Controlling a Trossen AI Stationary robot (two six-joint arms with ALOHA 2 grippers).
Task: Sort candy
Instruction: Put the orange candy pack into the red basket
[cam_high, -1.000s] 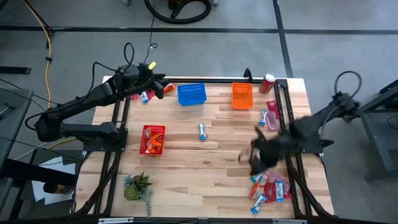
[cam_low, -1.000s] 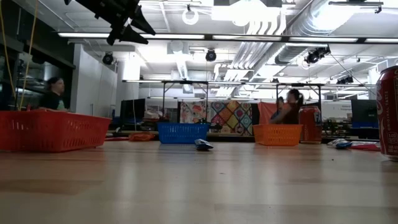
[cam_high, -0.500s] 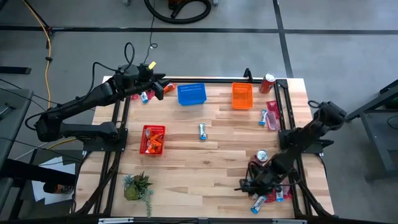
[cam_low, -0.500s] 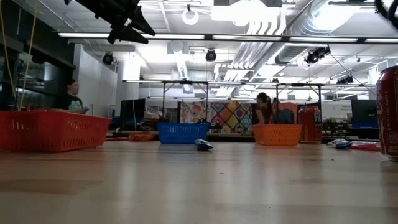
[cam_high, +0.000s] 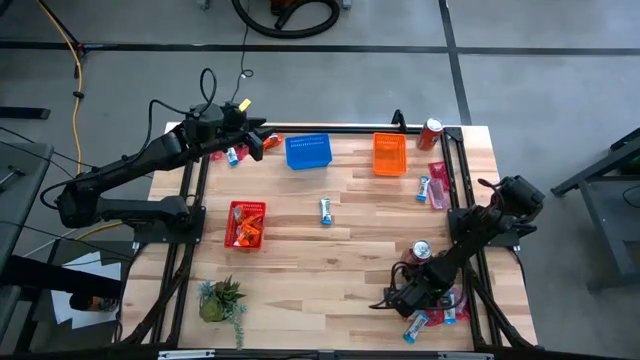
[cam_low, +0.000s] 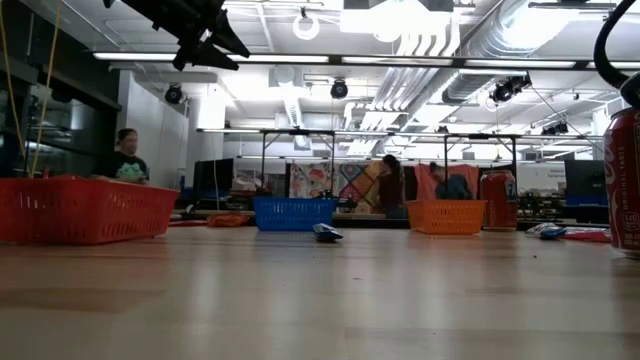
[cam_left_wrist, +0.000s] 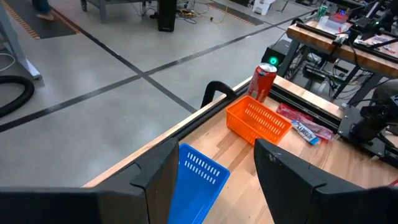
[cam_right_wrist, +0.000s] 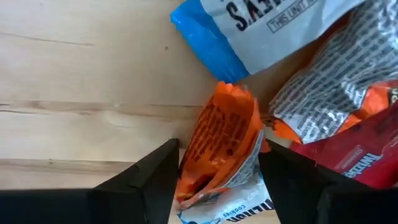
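A pile of wrapped candy (cam_high: 436, 303) lies at the table's near right. My right gripper (cam_high: 392, 298) is down at the pile's left edge. In the right wrist view it (cam_right_wrist: 219, 150) is open, with an orange packet (cam_right_wrist: 222, 140) between its fingers, next to a blue-and-white packet (cam_right_wrist: 261, 25) and a red one (cam_right_wrist: 354, 158). One blue-and-white bar (cam_high: 326, 210) lies mid-table. More candy lies at the right (cam_high: 433, 186) and at the far left (cam_high: 237, 154). My left gripper (cam_high: 262, 140) waits open and empty above the far left corner. My right gripper's fingers (cam_right_wrist: 152, 177) come at the orange packet from above, one on each side of it. I cannot tell whether they touch it. The packet lies on the table and partly on a blue-and-white packet (cam_right_wrist: 239, 202).
A blue basket (cam_high: 308, 151) and an orange basket (cam_high: 390, 154) stand at the far edge. A red basket (cam_high: 245, 225) holding candy stands at the left. Soda cans (cam_high: 421, 251) stand at the far right (cam_high: 430, 133) and beside my right arm. A small plant (cam_high: 222, 300) is at the near left.
My right gripper has gone toward the table's near edge and down to the candy pile's left edge. The soda can that it stood over a second ago now shows beside the arm.
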